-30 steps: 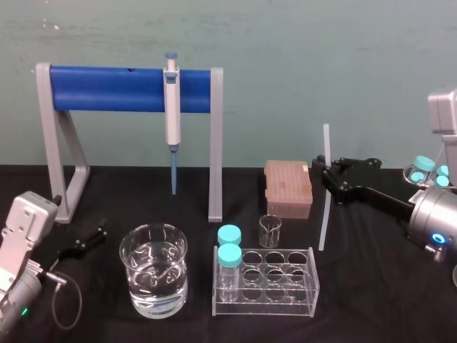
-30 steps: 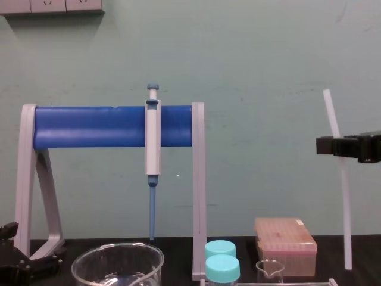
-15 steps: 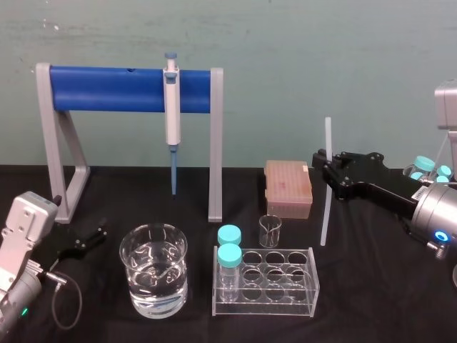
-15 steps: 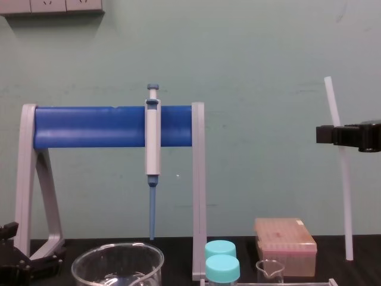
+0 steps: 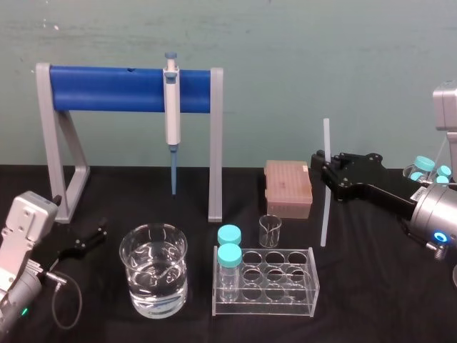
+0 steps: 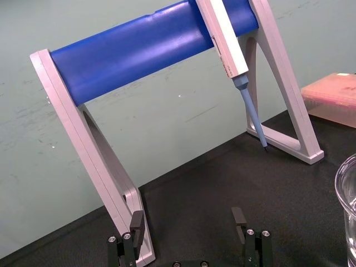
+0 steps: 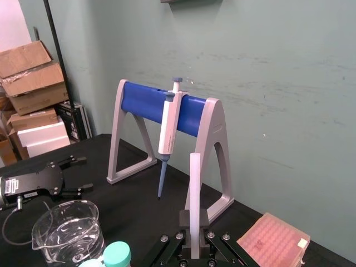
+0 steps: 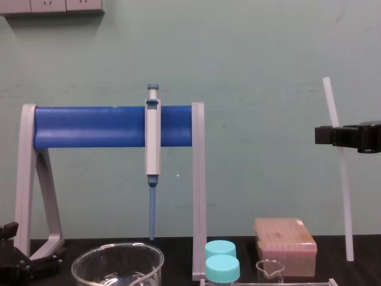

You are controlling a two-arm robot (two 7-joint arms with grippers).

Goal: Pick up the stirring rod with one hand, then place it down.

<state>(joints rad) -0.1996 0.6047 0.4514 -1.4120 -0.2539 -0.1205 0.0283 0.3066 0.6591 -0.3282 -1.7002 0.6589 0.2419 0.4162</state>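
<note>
Right black two-finger gripper (image 5: 325,166) is reaching in from the right side and is clamping the long thin translucent white stirring rod (image 5: 325,207). Its fingers are closed tight on the rod's upper half. The rod is standing near upright with a slight tilt, top end sticking up above the fingers. It is hanging just right of the pink plastic tip box (image 5: 288,187). The lower end is sitting low over the black tabletop (image 5: 371,286); cannot tell whether it is touching. In the chest view the gripper (image 8: 336,136) is crossing the rod (image 8: 344,196) well above the table.

Left black gripper (image 5: 89,238) is lying parked at the left on the table, near the foot of the grey-framed stand with the blue bar (image 5: 128,89). Its fingers are spread wide apart and holding nothing (image 6: 187,218).

The white-and-blue pipette (image 5: 172,107) is hanging on the stand bar. The round glass beaker of water (image 5: 153,279) is sitting left of the clear acrylic tube rack (image 5: 264,282), which is carrying two teal-capped vials (image 5: 229,236). A small empty glass beaker (image 5: 270,230) is standing behind the rack.
</note>
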